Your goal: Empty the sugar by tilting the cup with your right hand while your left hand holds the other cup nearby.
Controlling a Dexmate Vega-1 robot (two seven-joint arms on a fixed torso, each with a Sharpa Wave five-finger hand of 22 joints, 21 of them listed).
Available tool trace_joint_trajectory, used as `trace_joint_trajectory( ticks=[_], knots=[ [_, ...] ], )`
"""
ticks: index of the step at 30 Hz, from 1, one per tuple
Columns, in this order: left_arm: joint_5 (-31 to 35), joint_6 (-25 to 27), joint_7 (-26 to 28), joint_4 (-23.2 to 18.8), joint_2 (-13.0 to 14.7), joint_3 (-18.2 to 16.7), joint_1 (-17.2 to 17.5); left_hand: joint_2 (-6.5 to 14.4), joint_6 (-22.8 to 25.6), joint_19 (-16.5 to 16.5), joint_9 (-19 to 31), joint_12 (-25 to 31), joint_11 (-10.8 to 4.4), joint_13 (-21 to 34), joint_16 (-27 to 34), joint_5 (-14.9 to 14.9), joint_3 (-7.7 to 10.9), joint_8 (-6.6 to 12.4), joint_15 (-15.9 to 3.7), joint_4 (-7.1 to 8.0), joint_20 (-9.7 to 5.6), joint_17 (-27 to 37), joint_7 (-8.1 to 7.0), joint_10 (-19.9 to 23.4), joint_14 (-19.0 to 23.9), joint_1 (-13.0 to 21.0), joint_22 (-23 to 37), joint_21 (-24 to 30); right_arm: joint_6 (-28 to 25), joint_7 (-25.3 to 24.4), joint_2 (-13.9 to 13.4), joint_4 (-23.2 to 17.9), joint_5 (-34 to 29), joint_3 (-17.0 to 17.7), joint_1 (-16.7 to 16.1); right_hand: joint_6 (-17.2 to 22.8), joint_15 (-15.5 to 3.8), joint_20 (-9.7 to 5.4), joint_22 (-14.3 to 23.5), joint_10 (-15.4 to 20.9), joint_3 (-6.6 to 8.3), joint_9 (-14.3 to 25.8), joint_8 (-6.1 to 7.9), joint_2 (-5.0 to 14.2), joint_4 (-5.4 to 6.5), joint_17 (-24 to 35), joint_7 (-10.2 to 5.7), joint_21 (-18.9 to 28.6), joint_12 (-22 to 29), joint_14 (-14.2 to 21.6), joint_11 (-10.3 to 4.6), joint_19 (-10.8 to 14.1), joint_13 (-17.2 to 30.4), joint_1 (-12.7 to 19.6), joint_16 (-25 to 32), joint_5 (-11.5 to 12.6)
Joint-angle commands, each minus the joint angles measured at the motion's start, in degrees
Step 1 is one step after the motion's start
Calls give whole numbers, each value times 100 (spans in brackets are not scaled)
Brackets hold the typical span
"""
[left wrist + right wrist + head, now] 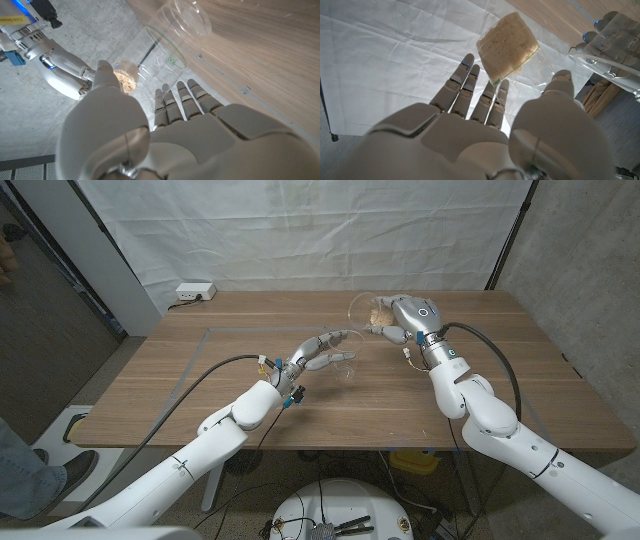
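Sugar (380, 314) sits as a tan clump inside a clear plastic cup (368, 309) that my right hand (408, 317) holds tipped above the far half of the table (200, 395). Head view: my left hand (318, 356) holds the second clear cup (345, 358) just below and to the left of it, the two cups near but apart as far as I can tell. I judge both cups thin-walled, light and easy to crush, so the grip belongs around the middle of the wall, with modest pressure. A white power strip (193, 292) lies at the table's far left corner; no writing legible on it.

Left wrist view: left hand (150, 135) wraps the empty cup (162, 55), thumb on one side and fingers (182, 100) on the other, wall pinched between them. A small green mark is printed on the cup wall near the rim; too small to read. The sugar cup (125, 80) shows beyond, held by the right hand (60, 67).

Right wrist view: right hand (485, 130) holds its cup (520, 60) between thumb and fingers (465, 92), fingers fairly straight. The sugar (507, 45) lies packed in a block against the cup's bottom and looks clumped. I judge it may drop all at once rather than stream. The clear plastic looks slippery; no label readable.
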Motion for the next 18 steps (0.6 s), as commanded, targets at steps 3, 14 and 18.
trace_joint_trajectory(
  ticks=[3, 14, 18],
  knots=[
    [10, -17, 23, -67, 14, -20, 39, 24, 57, -26, 32, -3, -36, 11, -2, -6, -7, 6, -190, 36, -21, 11, 3, -8, 7, 20, 19, -13, -35, 88, 43, 42, -700, -72, -8, 76, -678, -315, 9, 62, 7, 25, -9, 83, 19, 10, -17, -38, -14, 7, -18, -40, 12, 14, -4, -31],
    [-32, -35, 23, -137, 49, -52, 99, 25, 53, -28, 32, -1, -18, 11, -4, -7, -14, 0, -184, 38, -15, 10, 4, 4, 4, 25, 19, -18, -72, -42, 88, 182, -1245, -87, -30, 98, -685, -320, 8, 75, 8, 26, -12, 95, 23, 10, -30, -45, -19, 3, -19, -53, 12, 17, -6, -41],
    [-42, -39, 31, -161, 65, -70, 117, 25, 55, -27, 32, -3, -30, 11, -4, -7, -17, -1, -179, 40, -14, 10, 9, 2, 3, 25, 19, -20, -79, -162, 101, 213, -1360, -57, -82, 114, -698, -330, 8, 76, 8, 26, -10, 99, 23, 9, -44, -49, -23, -4, -27, -61, 12, 19, -10, -46]
  ],
)
